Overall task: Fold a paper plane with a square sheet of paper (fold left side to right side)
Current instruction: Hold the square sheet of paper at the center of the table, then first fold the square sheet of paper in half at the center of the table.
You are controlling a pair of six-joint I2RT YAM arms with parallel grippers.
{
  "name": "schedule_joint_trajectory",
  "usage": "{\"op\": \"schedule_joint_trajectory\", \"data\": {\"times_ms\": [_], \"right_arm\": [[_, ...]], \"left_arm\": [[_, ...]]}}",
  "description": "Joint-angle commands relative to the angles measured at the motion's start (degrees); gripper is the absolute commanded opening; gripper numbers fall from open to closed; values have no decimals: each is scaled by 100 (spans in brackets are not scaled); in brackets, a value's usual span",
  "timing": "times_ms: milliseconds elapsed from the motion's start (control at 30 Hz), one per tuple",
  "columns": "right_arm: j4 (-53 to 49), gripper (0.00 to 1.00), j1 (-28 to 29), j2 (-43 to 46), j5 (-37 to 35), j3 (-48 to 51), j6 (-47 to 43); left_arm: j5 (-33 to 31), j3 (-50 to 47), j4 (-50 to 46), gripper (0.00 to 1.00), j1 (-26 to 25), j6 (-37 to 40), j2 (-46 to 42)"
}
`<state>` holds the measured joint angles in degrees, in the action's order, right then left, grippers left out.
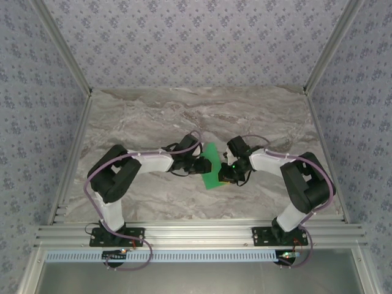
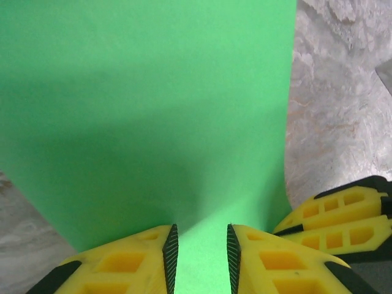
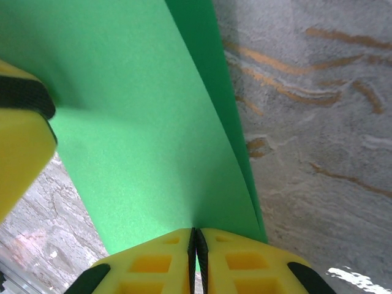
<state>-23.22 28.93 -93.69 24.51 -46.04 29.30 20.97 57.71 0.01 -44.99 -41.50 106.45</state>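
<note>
The square sheet of paper [image 1: 212,165] is bright green and lies at the middle of the marble table, doubled over on itself. In the right wrist view its upper layer [image 3: 141,122] bows above a lower layer along the right edge. My right gripper [image 3: 197,257] is shut on the paper's near edge, its pads pressed together. My left gripper [image 2: 199,257] is open, its jaws apart with green paper [image 2: 147,110] showing in the gap. From above, the left gripper [image 1: 202,164] and right gripper [image 1: 225,174] meet at the sheet from either side. The right gripper's yellow fingers [image 2: 334,214] appear in the left wrist view.
The marble table [image 1: 153,116] stretches bare behind the arms and to both sides. Aluminium rails [image 1: 73,153] border it left and right, with patterned walls beyond. A slotted frame [image 1: 196,233] runs along the near edge by the arm bases.
</note>
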Motion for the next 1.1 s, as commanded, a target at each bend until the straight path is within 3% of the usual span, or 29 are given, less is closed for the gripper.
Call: {"op": "schedule_joint_trajectory", "data": {"times_ms": [0, 500, 900, 1067], "right_arm": [[-401, 15, 34, -277, -640, 43, -94], [-651, 15, 29, -303, -765, 104, -188], [-493, 15, 31, -288, -667, 282, -88], [-412, 15, 43, -307, -619, 274, -48]], "left_arm": [[-73, 144, -21, 29, 83, 236, 180], [-567, 335, -183, 30, 666, 705, 397], [-559, 964, -239, 30, 1367, 860, 877], [-410, 875, -225, 30, 1451, 931, 538]]}}
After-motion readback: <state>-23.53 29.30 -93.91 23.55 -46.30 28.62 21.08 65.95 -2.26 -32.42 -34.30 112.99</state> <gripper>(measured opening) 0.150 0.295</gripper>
